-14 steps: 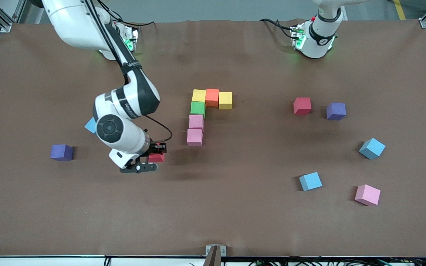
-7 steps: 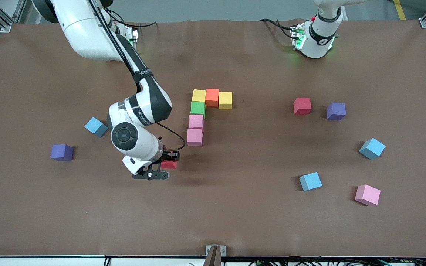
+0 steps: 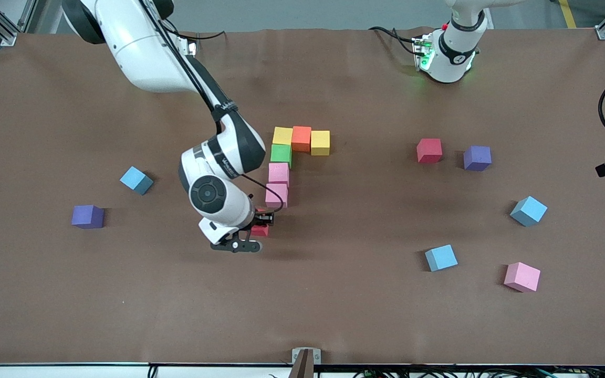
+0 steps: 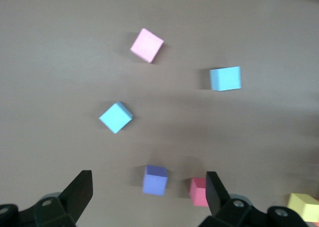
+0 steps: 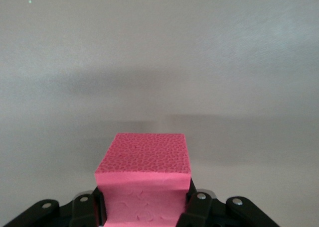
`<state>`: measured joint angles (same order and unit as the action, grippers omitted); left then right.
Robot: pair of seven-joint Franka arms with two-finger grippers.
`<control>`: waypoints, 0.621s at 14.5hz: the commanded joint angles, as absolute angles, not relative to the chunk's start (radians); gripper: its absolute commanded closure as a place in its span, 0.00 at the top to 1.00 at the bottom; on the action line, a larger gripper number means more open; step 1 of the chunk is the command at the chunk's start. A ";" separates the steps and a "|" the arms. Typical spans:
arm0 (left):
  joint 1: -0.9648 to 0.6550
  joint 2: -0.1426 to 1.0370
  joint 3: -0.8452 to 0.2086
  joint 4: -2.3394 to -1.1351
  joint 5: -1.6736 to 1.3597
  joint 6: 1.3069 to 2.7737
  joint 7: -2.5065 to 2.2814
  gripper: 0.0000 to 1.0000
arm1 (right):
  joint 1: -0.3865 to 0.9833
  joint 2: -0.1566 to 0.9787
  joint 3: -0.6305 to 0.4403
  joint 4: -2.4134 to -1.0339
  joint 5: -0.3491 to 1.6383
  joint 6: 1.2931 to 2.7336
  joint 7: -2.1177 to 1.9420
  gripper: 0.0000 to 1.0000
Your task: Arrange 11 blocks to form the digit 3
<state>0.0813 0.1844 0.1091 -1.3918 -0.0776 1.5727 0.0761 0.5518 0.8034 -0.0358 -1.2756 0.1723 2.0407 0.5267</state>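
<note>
Front view: the right gripper [image 3: 258,229] is clamped on a red block [image 3: 261,229] and hangs low over the tabletop [image 3: 334,315], just beside the lower pink block [image 3: 276,195] that ends the partly built digit [image 3: 289,157]. Six blocks stand there, so the held one appears meant to extend the figure. Spare blocks lie toward the left arm's end: a red one [image 3: 429,150], two light blue [image 3: 441,258] and a pink [image 3: 522,276].

Left wrist view: the left gripper [image 4: 149,197], partly in the front view at its right edge, waits with jaws apart above those spares and a purple cube [image 4: 155,179].

Right wrist view: only this view shows the grip closely. The block [image 5: 143,179] sits square between the fingers [image 5: 197,207], with bare tabletop beneath.
</note>
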 commanded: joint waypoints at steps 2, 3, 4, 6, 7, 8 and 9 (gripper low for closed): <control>0.074 0.172 0.091 -1.391 0.040 1.503 0.081 1.00 | 0.561 0.882 -0.022 -1.192 0.201 2.020 0.561 0.35; 0.072 0.170 0.081 -1.390 0.047 1.503 0.080 1.00 | 0.558 0.885 -0.015 -1.192 0.216 2.019 0.561 0.35; 0.072 0.167 0.071 -1.388 0.052 1.502 0.081 1.00 | 0.558 0.885 -0.014 -1.192 0.225 2.017 0.561 0.35; 0.075 0.149 0.071 -1.390 0.052 1.499 0.081 1.00 | 0.557 0.893 -0.014 -1.192 0.251 2.019 0.561 0.35; 0.075 0.152 0.072 -1.390 0.052 1.499 0.081 1.00 | 0.560 0.897 -0.014 -1.192 0.255 2.020 0.561 0.35; 0.077 0.153 0.072 -1.390 0.052 1.500 0.081 1.00 | 0.564 0.899 -0.015 -1.192 0.255 2.020 0.561 0.35; 0.080 0.153 0.072 -1.388 0.049 1.499 0.081 1.00 | 0.563 0.900 -0.015 -1.193 0.255 2.019 0.561 0.35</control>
